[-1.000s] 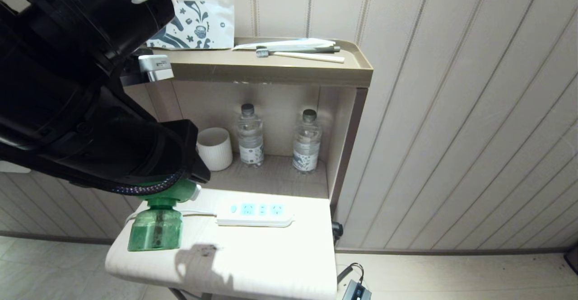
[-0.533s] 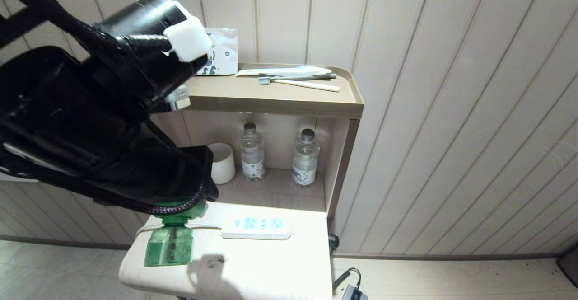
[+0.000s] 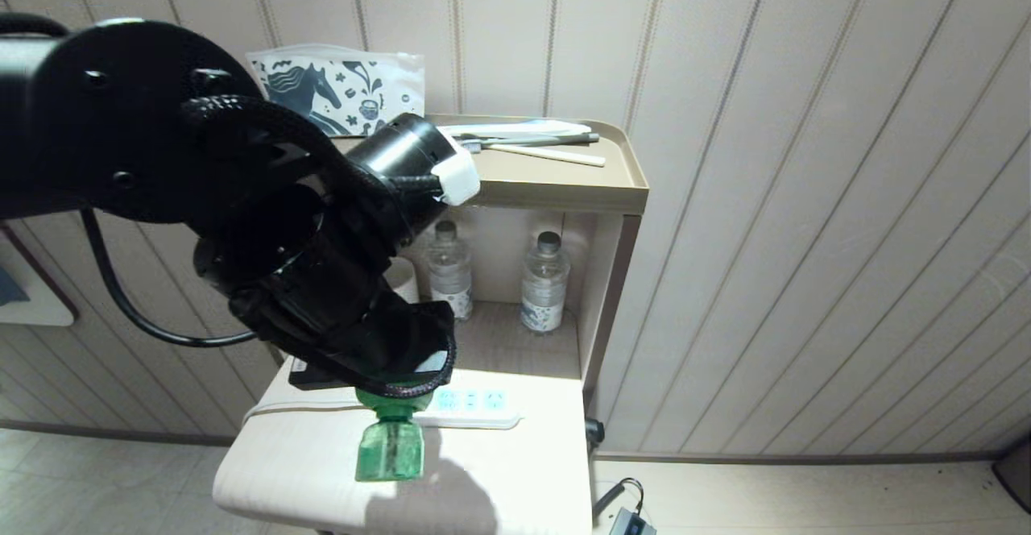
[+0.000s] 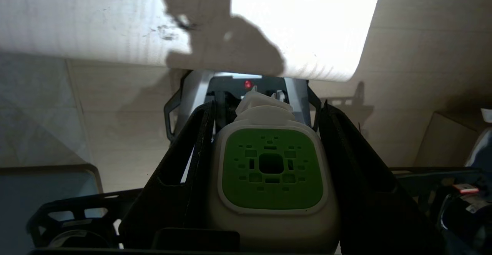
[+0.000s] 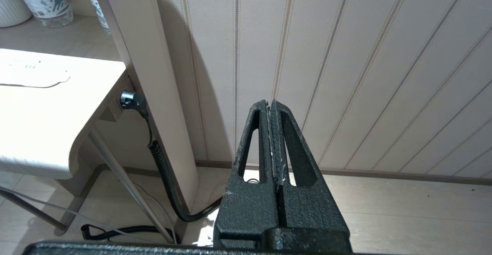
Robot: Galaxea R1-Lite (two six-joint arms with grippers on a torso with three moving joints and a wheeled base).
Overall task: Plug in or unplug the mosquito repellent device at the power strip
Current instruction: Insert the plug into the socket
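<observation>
Against the panelled wall, a brown shelf unit (image 3: 564, 184) is standing with two water bottles (image 3: 546, 281) in its lower bay, and the pale table (image 3: 515, 479) is jutting out below it. Lying along the table's back edge, the power strip (image 3: 475, 406) is showing its light blue sockets, its near end partly hidden behind the arm. Hanging above the table just in front of the strip, the left gripper (image 3: 387, 370) is holding the mosquito repellent device (image 3: 391, 450) clear of the surface, bottle end pointing down. From the left wrist view, the jaws are clamping the device's white body (image 4: 271, 170) from both sides, the green vented face looking back at the camera. Off to the side of the table, the right gripper (image 5: 272, 139) is parked with jaws pressed together, facing the wall. Judging by look, the device is handling light and rigid; smooth plastic sides may be slipping under push, so gripping the squarish body rather than the bottle seems sounder. Prongs are not visible, so alignment cannot be checked.
</observation>
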